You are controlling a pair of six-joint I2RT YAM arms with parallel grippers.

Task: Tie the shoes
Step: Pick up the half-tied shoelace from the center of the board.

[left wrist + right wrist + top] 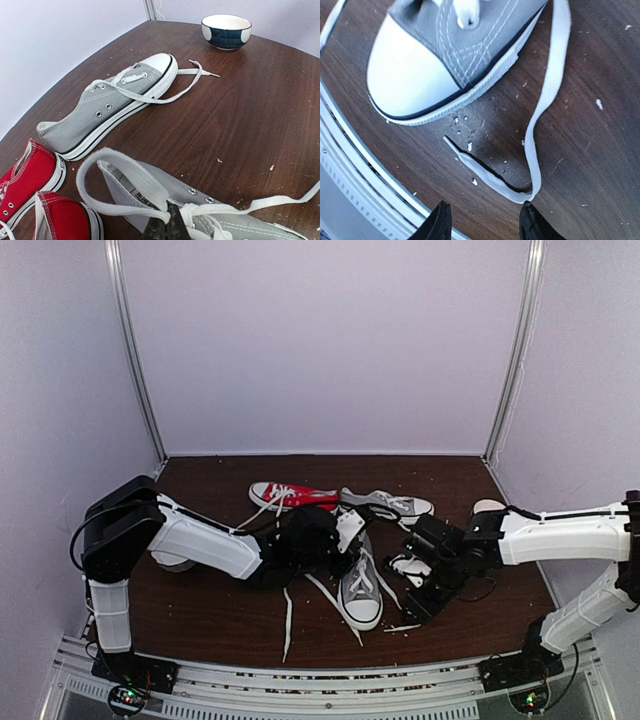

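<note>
Black fingertips of the right tool (482, 222) stand partly open at the bottom of the right wrist view, with nothing between them. Just beyond them a free lace end (540, 115) lies slack on the tabletop (600, 165), folded back on itself beside the white toe of the grey shoe (455, 55). That shoe sits between the two arms, toe toward the near edge. The left tool (167, 227) is pinched shut on a lace loop (120, 172) that rises over the shoe's opening. The second grey shoe (107, 105) lies farther back, its lace trailing, near the red shoes (30, 175).

The step in hand looks like picking up the free end to work it round the held loop. The right tool should come down on a flat stretch rather than the fold, with its tips brushing the tabletop, and close across the lace's width. The left tool should hold the loop firm without dragging the shoe.
</note>
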